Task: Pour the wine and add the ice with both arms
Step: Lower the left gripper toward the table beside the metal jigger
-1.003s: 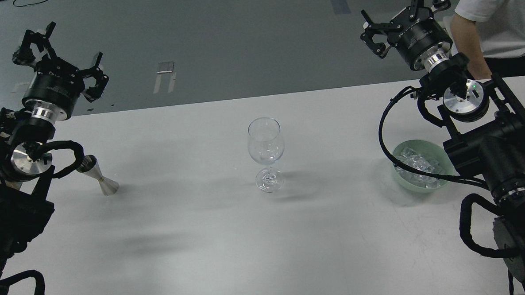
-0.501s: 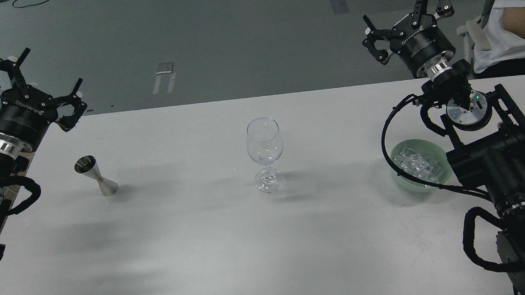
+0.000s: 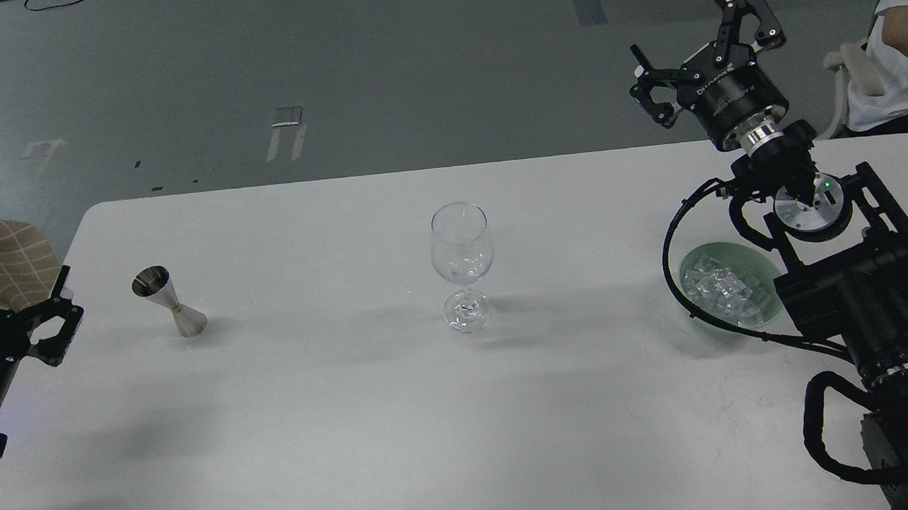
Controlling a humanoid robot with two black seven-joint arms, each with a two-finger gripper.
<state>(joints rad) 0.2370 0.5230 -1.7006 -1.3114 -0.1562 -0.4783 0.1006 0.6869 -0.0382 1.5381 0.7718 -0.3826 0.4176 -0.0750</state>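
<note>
Since the earlier frames the left claw (image 3: pixel 47 322) has dropped from well above the table's far edge to its left rim, mostly out of view; one finger shows, so whether it is open I cannot tell. Right claw (image 3: pixel 709 48) has shifted little and hangs high beyond the far edge, fingers spread, empty.

Near the left claw stands the jigger (image 3: pixel 169 301), upright; any wine in it is not visible. Mid-table stands the glass (image 3: pixel 461 266), upright. The ice (image 3: pixel 725 291) lies in a green bowl (image 3: pixel 761 261), partly under the right arm.

Risks, as I judge them: a sideways approach could knock the jigger over, and the right arm's cable could drag the bowl.

White table (image 3: pixel 354 428), bare otherwise but for a beige block at right; grey floor beyond, a seated person (image 3: pixel 901 59) at far right.
</note>
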